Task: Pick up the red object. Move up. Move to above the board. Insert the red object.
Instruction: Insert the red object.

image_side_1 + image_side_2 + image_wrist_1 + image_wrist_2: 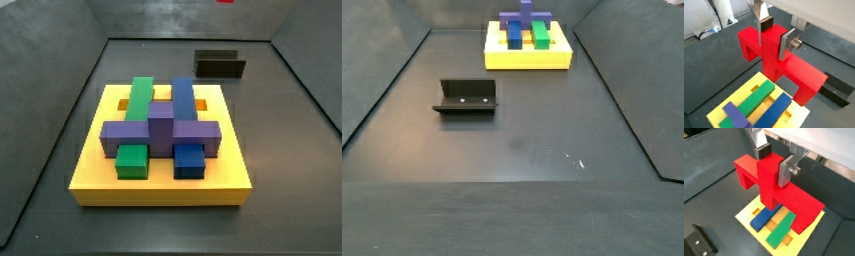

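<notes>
In both wrist views the gripper [775,36] has its jaws clamped on the central post of the red object [781,59], held in the air above the board [751,87] on the dark worktop [543,140]

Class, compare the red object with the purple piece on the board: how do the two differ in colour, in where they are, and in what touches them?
Colour: the red object is bright red, the purple piece dull violet. Place: the red object hangs above the board; the purple piece sits on the board. Contact: the end effector grips the red object's post between its fingers, while the purple piece lies across the green block and blue block, ungripped. Both are blocky and cross-like.
</notes>
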